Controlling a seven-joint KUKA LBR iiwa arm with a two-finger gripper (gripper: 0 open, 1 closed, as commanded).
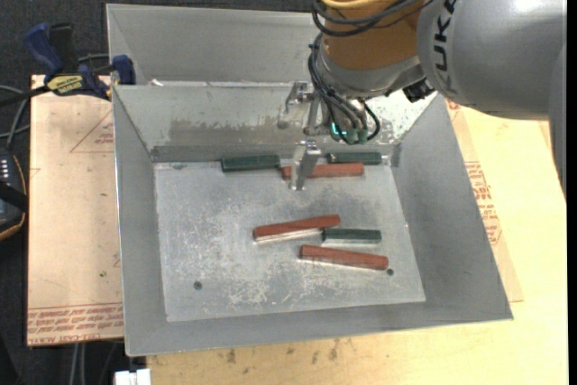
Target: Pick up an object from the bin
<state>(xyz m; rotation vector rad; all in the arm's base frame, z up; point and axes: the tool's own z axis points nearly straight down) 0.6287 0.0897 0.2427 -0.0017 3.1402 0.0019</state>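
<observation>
**Claw near the far wall, above a red bar**

Claw (300,179): it is above the bin (135,221) floor, near the far wall. You cannot tell from this angle whether it is released or clenched, so log the grasp as unconfirmed.

Far red bar (335,169): it lies flat along the foot of the far wall. Most of it runs out to the view's right of the claw, and a sliver of red shows on the other side. The claw therefore looks to hang over the bar near its left end.

Handling (judgement): it is a slim, straight, stiff stick, likely light, with smooth faces that may slip. Grip it across the narrow width. A hold this near the end may let it tilt, so one nearer the middle is safer. The wall close behind leaves you little room.

Neighbours: the left green bar (251,163) lies on the same line, near the claw. The right green bar (361,158) lies just behind the red one. The mid-floor bars (338,236), two red and one green, lie together well apart from the claw.
</observation>
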